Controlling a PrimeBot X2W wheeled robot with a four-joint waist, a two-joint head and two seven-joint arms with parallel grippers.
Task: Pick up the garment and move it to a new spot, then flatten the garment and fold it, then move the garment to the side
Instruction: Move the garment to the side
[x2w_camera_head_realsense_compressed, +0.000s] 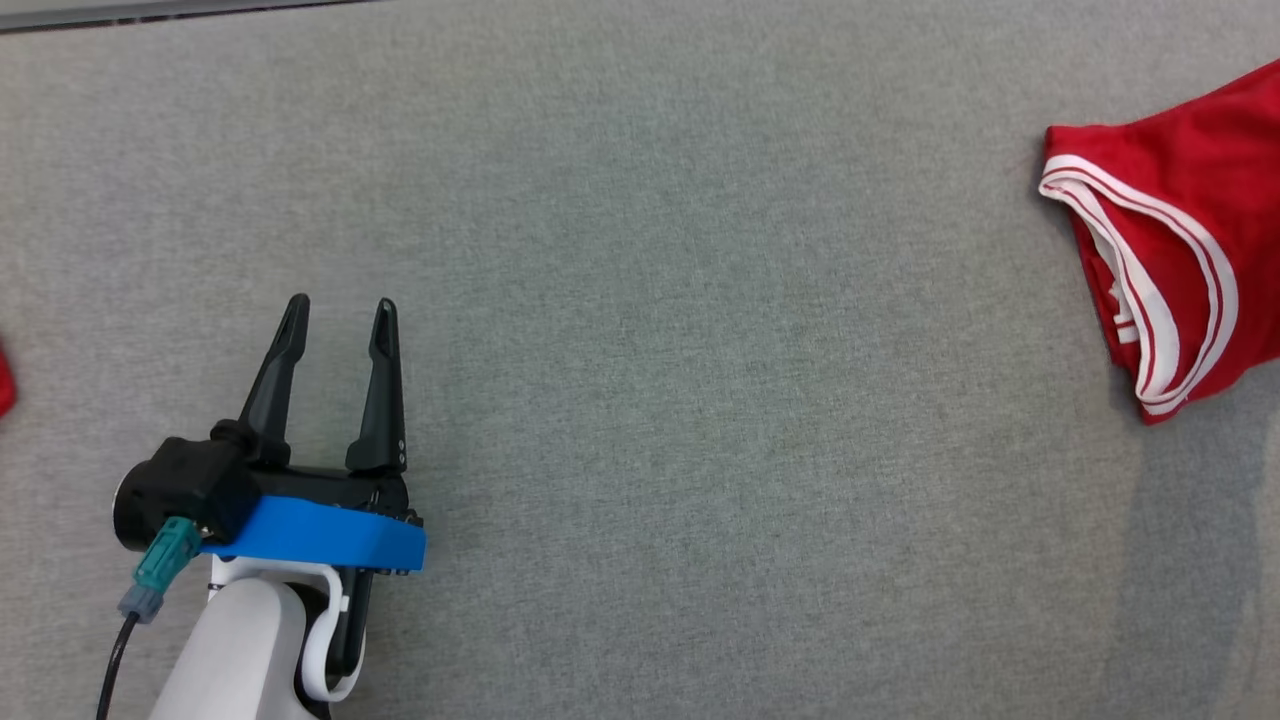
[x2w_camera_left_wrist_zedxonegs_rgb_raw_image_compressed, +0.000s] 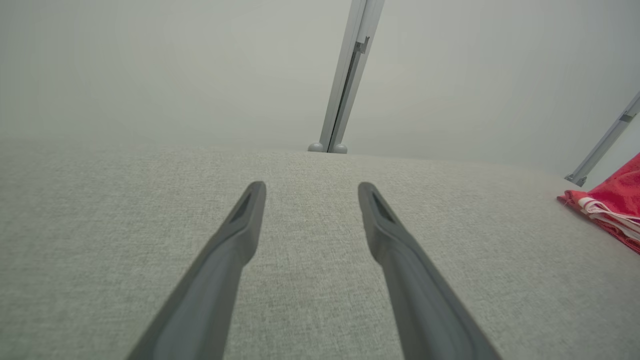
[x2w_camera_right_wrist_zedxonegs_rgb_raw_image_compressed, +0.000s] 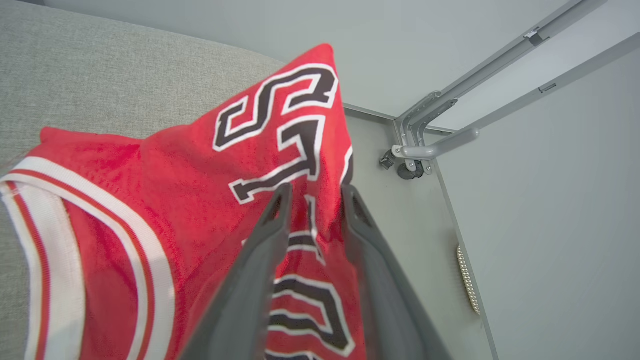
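Red garment (x2w_camera_right_wrist_zedxonegs_rgb_raw_image_compressed: 175, 200) at opening right pincer (x2w_camera_right_wrist_zedxonegs_rgb_raw_image_compressed: 316, 195) | lettering (x2w_camera_right_wrist_zedxonegs_rgb_raw_image_compressed: 280, 110) in right wrist view | left pincer (x2w_camera_head_realsense_compressed: 342, 303) apart

The worktop (x2w_camera_head_realsense_compressed: 700, 400) is covered in grey woven cloth. A red jersey (x2w_camera_head_realsense_compressed: 1180, 230) with white trim lies at its right side, and a red scrap (x2w_camera_head_realsense_compressed: 4, 380) shows at its left edge.

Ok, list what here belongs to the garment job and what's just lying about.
Job: red jersey, right gripper opening at it, left gripper open, grey table.
Lying about: metal frame post, red sliver at the head view's left edge.
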